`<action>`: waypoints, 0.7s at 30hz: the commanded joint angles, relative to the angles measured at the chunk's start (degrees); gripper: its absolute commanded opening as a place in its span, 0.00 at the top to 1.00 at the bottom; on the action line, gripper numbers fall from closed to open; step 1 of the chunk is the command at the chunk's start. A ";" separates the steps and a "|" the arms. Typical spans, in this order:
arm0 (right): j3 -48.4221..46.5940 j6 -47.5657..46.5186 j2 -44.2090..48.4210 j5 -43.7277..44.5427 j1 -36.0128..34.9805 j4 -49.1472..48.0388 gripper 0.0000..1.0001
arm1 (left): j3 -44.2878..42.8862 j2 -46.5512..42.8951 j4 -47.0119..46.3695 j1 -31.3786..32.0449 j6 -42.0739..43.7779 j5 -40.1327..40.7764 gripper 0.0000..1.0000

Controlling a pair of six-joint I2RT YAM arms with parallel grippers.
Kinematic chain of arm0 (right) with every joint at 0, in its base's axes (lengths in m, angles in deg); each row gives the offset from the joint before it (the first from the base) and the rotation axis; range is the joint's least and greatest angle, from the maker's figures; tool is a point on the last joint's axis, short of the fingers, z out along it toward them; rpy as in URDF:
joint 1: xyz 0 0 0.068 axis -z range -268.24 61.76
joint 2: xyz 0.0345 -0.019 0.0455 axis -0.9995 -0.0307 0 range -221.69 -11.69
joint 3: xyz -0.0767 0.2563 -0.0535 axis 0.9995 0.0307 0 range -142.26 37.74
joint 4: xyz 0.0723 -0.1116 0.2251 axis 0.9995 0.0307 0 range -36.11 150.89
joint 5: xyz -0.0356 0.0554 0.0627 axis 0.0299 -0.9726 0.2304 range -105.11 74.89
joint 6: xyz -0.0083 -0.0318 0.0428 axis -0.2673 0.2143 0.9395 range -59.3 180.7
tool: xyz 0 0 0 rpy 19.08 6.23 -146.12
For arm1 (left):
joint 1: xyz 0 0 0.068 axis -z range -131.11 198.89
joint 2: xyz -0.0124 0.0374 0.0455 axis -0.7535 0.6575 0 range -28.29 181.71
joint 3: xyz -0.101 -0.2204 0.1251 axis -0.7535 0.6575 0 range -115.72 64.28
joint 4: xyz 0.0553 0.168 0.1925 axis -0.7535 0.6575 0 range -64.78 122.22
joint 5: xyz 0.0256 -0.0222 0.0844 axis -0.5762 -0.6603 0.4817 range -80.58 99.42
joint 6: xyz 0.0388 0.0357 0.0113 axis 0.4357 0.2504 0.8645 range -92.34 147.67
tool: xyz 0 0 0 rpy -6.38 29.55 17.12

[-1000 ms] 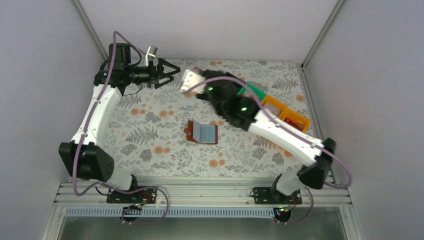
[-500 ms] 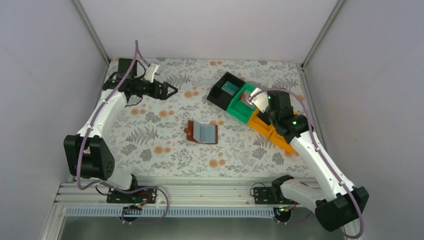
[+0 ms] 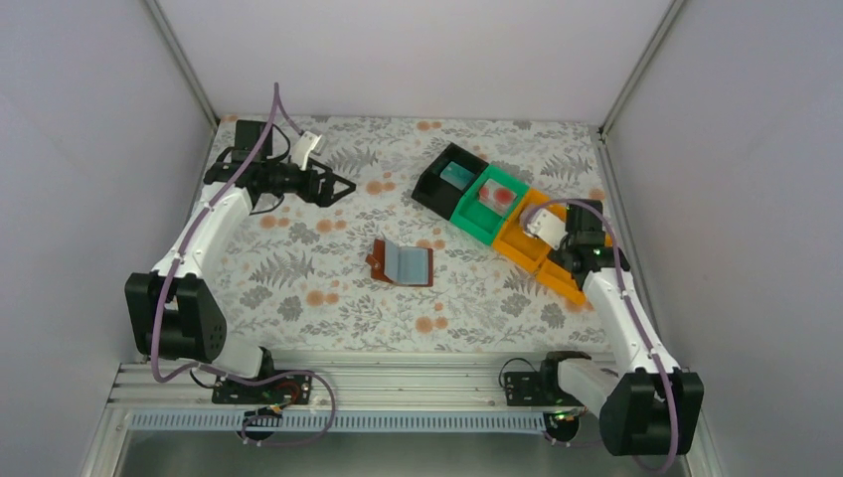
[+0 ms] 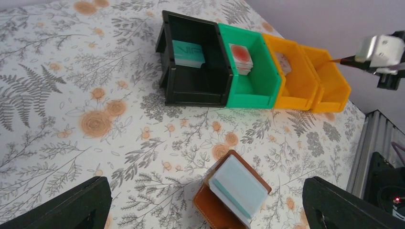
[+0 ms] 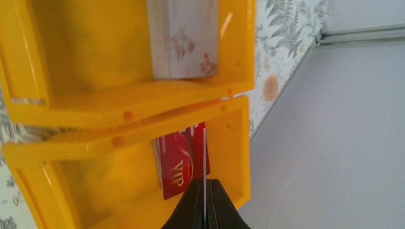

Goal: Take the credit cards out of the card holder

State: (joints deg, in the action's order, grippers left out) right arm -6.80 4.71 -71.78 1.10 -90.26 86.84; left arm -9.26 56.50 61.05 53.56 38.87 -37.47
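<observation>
While L pincer [image 3: 343,187] gapes empty, R pincer [image 5: 204,183] pinches card [image 5: 204,152] over orange bin [image 5: 230,153].

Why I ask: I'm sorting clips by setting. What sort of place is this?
Most likely a robotics lab test cell, not a home: two robot arms bolted to an aluminium rail, plain pale walls closing in a floral-covered table, and a row of plastic sorting bins.

Your right gripper [image 5: 204,185] has left the upper centre of the top view. It now hangs over the orange bins [image 3: 512,238] at the right side, pinching a thin card [image 5: 204,143] edge-on. Its elbow went to the lower right corner. The black bin [image 3: 427,189] and green bin [image 3: 472,221] are uncovered. Your left gripper [image 3: 341,187] moved slightly lower.
</observation>
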 commanded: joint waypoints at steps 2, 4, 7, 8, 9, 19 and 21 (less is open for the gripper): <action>4.51 -16.71 3.75 -2.99 4.25 -5.47 0.96 | -0.53 -0.73 -0.29 0.17 1.99 -3.37 0.00; 5.43 -19.97 3.42 -4.03 5.67 -6.40 0.96 | -0.72 -0.71 -0.03 0.17 1.98 -3.41 0.00; 7.13 -24.02 1.80 -4.33 8.07 -10.98 0.96 | -0.82 -0.92 0.07 0.17 2.07 -3.38 0.00; 6.99 -24.03 0.96 -5.24 8.83 -12.20 0.96 | -0.82 -0.91 0.11 0.18 2.11 -3.30 0.00; 6.71 -24.02 0.16 -6.48 9.40 -12.93 0.96 | -0.74 -0.88 0.11 0.16 2.15 -3.25 0.00; 6.80 -27.36 -7.93 -10.26 11.28 -17.94 0.96 | -1.15 0.37 0.21 0.17 1.83 -2.22 0.00; 7.15 -27.91 -8.96 -10.50 11.77 -18.77 0.96 | -1.34 0.57 0.45 0.17 1.83 -1.92 0.00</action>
State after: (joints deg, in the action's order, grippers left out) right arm -0.50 -20.71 -79.13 -7.49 -79.47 71.85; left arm -9.28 56.52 61.14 53.56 39.28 -39.16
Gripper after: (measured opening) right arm 0.044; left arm 0.998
